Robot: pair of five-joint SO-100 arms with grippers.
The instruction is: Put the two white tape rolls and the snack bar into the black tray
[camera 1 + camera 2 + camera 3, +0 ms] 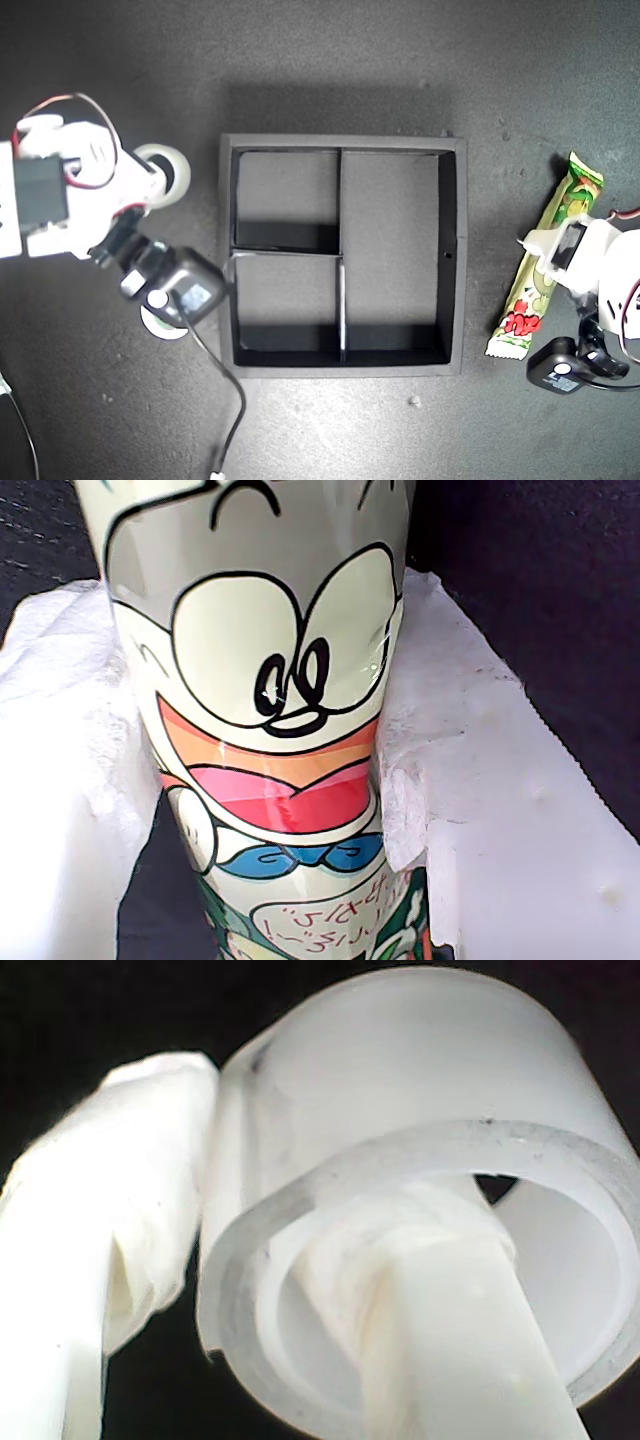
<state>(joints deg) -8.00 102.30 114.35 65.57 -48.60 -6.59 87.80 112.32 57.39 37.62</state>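
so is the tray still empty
Empty: all three compartments of the black tray show bare floor; the snack bar and plain white tape roll lie outside it.

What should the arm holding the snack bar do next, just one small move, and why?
Probably lift. My first gripper sits across the snack bar, its fingers pressed against both sides of the wrapper, while the bar lies on the table at the exterior view's right of the black tray. Raising it should clear the tray's wall before carrying it over the long compartment.
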